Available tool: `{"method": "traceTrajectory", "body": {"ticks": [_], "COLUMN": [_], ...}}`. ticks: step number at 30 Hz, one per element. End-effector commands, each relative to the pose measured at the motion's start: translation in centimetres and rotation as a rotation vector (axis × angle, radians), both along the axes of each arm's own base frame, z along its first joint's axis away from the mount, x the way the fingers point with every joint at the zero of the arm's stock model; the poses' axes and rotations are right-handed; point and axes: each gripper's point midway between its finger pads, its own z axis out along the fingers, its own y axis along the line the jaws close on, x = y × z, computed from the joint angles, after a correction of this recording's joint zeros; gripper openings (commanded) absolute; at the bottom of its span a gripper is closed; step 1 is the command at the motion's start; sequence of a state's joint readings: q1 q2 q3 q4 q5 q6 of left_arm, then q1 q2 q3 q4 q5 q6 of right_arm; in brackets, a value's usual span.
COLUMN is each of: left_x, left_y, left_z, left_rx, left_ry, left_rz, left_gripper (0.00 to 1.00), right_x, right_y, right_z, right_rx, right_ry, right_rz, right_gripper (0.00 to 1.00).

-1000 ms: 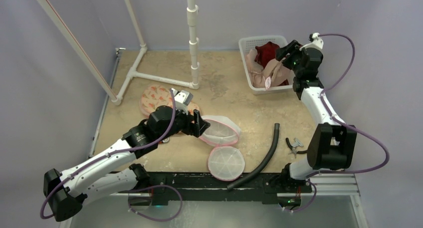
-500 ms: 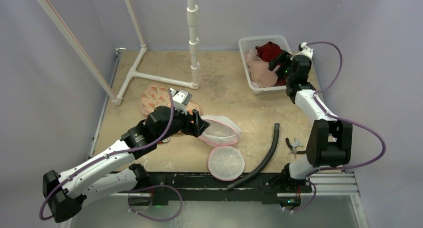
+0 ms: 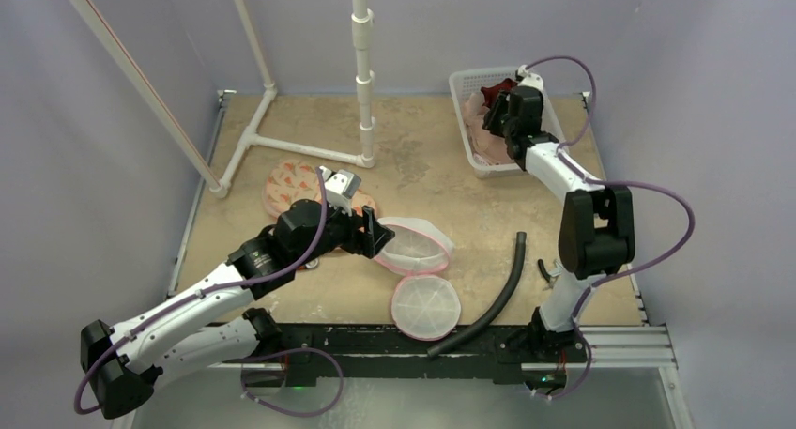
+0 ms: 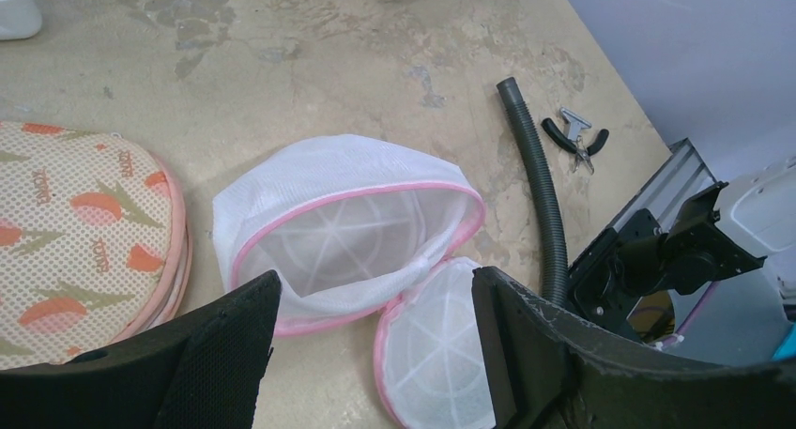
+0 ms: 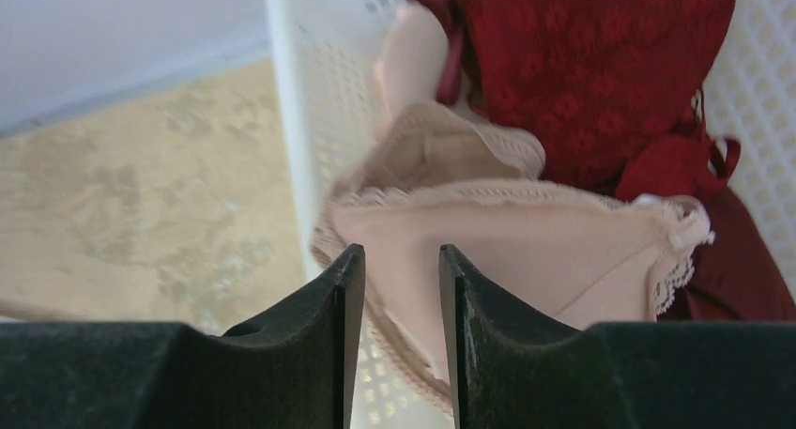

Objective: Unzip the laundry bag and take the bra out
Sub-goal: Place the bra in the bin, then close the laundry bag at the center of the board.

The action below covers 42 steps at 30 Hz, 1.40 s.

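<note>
The white mesh laundry bag [image 3: 413,246] with pink trim lies unzipped in the middle of the table, and its round lid [image 3: 425,307] is folded toward the near edge. In the left wrist view the bag [image 4: 347,232] looks empty. My left gripper [image 3: 375,234] hovers at its left side, open [image 4: 374,283], holding nothing. The beige bra [image 3: 481,143] lies in the white basket [image 3: 460,77] beside a red garment [image 3: 493,91]. My right gripper [image 3: 497,117] hangs over the basket, with its jaws a little apart [image 5: 401,252] above the bra [image 5: 526,251].
A second, peach-patterned bag [image 3: 291,185] lies left of the left gripper. A black hose [image 3: 497,293] and pliers [image 4: 574,138] lie at the front right. A white pipe frame [image 3: 361,72] stands at the back.
The right gripper held the bra above the basket, let it fall in, then swung left over the basket as its jaws narrowed. The left arm has not moved.
</note>
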<state>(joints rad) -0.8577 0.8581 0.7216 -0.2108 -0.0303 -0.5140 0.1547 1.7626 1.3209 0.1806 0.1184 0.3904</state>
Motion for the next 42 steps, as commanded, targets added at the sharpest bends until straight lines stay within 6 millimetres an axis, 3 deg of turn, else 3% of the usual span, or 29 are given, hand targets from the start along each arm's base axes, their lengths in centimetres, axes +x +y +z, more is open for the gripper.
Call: {"method": "traceTrajectory", "body": {"ticks": [1, 4, 6, 10, 14, 16, 19, 21, 24, 30, 32, 33, 37, 42], "left_x": [0.2, 0.2, 0.4, 0.8, 1.4, 1.7, 2.3, 2.4, 2.2, 1.1, 0.4, 0.0, -1.2, -2.4], "left_y": [0.4, 0.8, 1.1, 1.9, 2.7, 3.0, 3.8, 4.2, 4.3, 5.0, 4.5, 4.1, 2.7, 1.6], "left_z": [0.4, 0.4, 0.6, 1.1, 1.5, 1.3, 0.5, -0.1, -0.5, -1.9, -2.5, -3.1, -6.1, -8.2], "left_rx": [-0.01, -0.003, -0.001, -0.003, -0.003, 0.003, 0.01, -0.001, -0.005, -0.034, -0.051, -0.056, -0.057, -0.059], "left_ry": [-0.009, -0.01, -0.015, -0.033, -0.045, -0.038, -0.006, 0.024, 0.05, 0.076, 0.081, 0.093, 0.164, 0.213], "left_rz": [0.022, 0.039, 0.056, 0.106, 0.162, 0.191, 0.269, 0.309, 0.321, 0.322, 0.27, 0.243, 0.166, 0.121], "left_gripper": [0.73, 0.73, 0.73, 0.73, 0.73, 0.74, 0.77, 0.81, 0.86, 0.91, 0.89, 0.88, 0.83, 0.81], "right_x": [-0.4, -0.9, -1.2, -1.6, -3.9, -5.8, -9.9, -13.2, -17.8, -25.0, -26.8, -27.3, -29.0, -31.4], "right_y": [-0.9, -1.5, -1.4, -0.8, 0.6, 1.9, 4.8, 7.0, 9.4, 10.8, 10.5, 10.3, 9.5, 10.8], "right_z": [-3.4, -5.0, -4.0, 3.4, 11.4, 14.1, 15.4, 14.5, 11.5, 4.2, 2.2, 2.0, -2.0, -4.9], "right_rx": [-0.029, -0.038, -0.023, 0.026, 0.1, 0.137, 0.22, 0.28, 0.361, 0.435, 0.426, 0.424, 0.41, 0.434], "right_ry": [0.108, 0.147, 0.106, -0.097, -0.256, -0.31, -0.345, -0.343, -0.302, -0.148, -0.108, -0.109, -0.029, 0.032], "right_rz": [-0.031, -0.06, -0.06, -0.034, 0.014, 0.055, 0.17, 0.26, 0.382, 0.506, 0.518, 0.515, 0.498, 0.62], "right_gripper": [0.38, 0.4, 0.44, 0.58, 0.69, 0.71, 0.71, 0.71, 0.7, 0.69, 0.69, 0.69, 0.68, 0.65]}}
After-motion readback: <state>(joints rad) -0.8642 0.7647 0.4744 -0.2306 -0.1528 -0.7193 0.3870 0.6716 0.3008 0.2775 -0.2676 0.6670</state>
